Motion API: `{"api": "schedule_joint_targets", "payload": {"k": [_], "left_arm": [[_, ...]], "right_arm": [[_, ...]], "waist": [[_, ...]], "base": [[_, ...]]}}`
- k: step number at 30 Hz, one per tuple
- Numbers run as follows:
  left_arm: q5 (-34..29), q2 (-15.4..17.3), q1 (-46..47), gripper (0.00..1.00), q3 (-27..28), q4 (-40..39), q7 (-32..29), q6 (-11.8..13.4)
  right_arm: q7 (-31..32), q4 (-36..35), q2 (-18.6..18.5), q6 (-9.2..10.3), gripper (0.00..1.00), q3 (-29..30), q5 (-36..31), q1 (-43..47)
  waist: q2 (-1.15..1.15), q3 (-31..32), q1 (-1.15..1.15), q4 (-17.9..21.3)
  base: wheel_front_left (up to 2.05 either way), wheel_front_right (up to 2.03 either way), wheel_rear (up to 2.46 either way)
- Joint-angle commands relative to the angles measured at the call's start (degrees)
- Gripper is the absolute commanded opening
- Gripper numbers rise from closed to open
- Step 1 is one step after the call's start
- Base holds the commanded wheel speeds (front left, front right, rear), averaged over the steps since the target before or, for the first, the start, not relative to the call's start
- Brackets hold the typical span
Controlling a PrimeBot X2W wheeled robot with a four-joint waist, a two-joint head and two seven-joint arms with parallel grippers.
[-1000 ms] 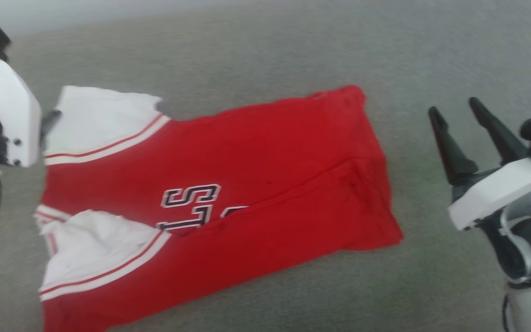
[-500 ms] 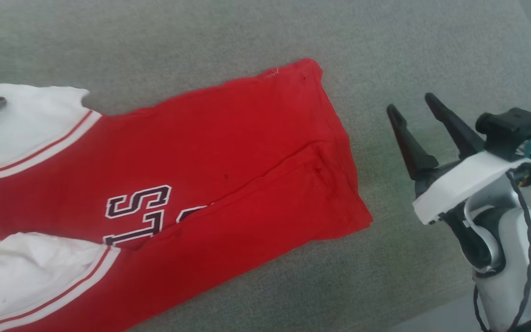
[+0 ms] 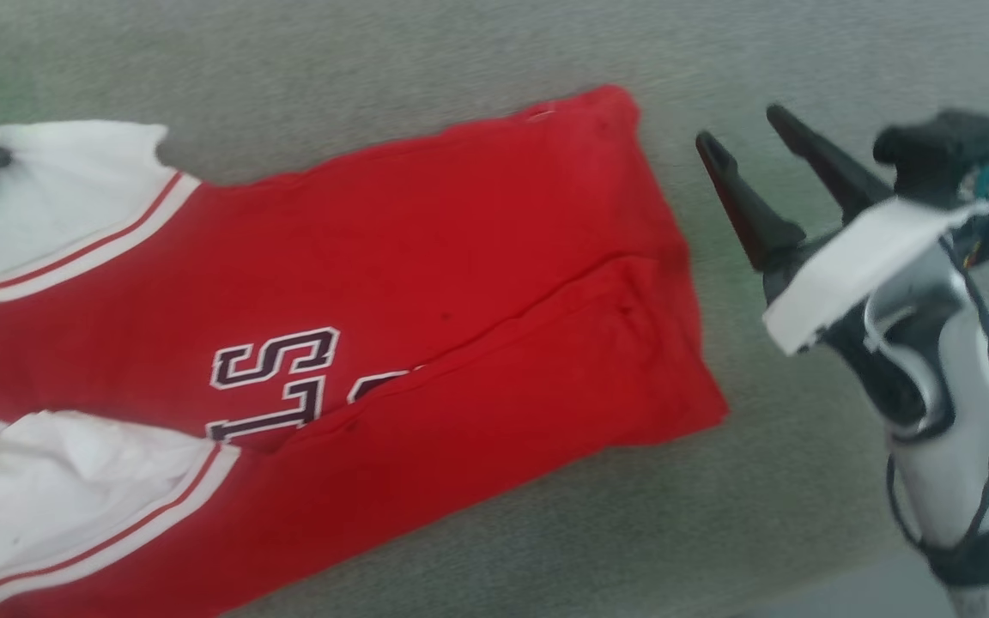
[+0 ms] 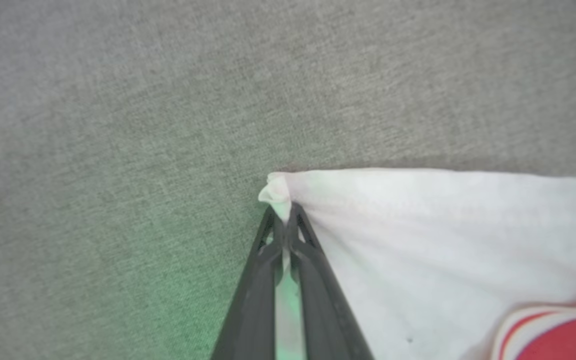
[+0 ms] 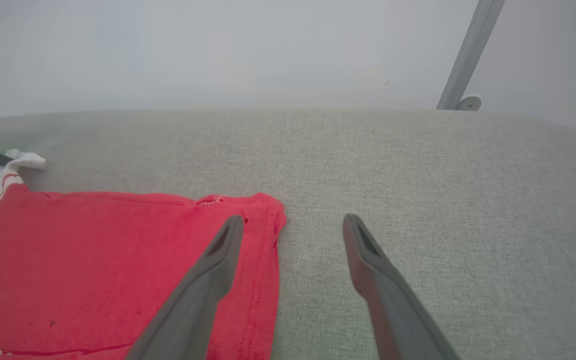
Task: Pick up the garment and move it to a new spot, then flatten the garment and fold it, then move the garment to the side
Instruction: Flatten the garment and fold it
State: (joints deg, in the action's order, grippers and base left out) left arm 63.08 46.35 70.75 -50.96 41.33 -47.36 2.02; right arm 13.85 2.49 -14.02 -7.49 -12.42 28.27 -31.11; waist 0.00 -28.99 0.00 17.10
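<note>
The garment (image 3: 426, 257), a red jersey top with white sleeve panels, striped trim and a dark number print (image 3: 276, 378), lies spread on the grey fabric surface, its lower part folded over along a diagonal crease. In the left wrist view my left gripper (image 4: 283, 220) is shut on the corner of a white sleeve (image 4: 418, 235). In the right wrist view that pinched tip (image 5: 25, 160) shows at the far left. My right gripper (image 3: 739, 133) stands open just right of the garment's hem, above the surface; its left finger (image 5: 218, 255) overlaps the red hem corner (image 5: 263, 210).
The grey upholstered surface (image 3: 460, 51) runs around the garment, with bare fabric to the right (image 5: 443, 190). A pale wall and a slanted metal pole (image 5: 468, 55) stand beyond its far edge. The surface's front edge shows at the lower right (image 3: 803, 592).
The head camera has shifted, so the whole picture slid. My right gripper has come down and moved closer to the garment's hem, still open. The left gripper has closed on the sleeve.
</note>
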Motion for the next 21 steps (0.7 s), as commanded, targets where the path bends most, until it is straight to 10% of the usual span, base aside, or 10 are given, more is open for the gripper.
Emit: {"api": "schedule_joint_targets", "payload": {"k": [1,20,21], "left_arm": [[-0.5,-1.6,-2.5,0.00,-1.7,1.2,-0.6,-0.4],[-2.1,-9.5,2.9,0.00,-2.0,7.0,5.2,-4.6],[-2.2,-9.8,3.1,0.00,-2.0,7.4,5.6,-4.9]], "right_arm": [[1.3,1.1,-0.6,0.00,1.00,-0.5,0.5,-2.1],[30.5,26.3,-1.8,-0.01,1.00,-11.5,3.6,-19.5],[32.3,27.0,-2.0,-0.02,0.58,-12.5,3.4,-19.8]], "waist": [[0.00,-0.8,0.00,-1.5],[0.00,-3.9,0.00,-9.9],[0.00,-3.8,0.00,-10.2]], "base": [[0.00,0.00,0.00],[0.00,0.00,0.00],[0.00,0.00,0.00]]}}
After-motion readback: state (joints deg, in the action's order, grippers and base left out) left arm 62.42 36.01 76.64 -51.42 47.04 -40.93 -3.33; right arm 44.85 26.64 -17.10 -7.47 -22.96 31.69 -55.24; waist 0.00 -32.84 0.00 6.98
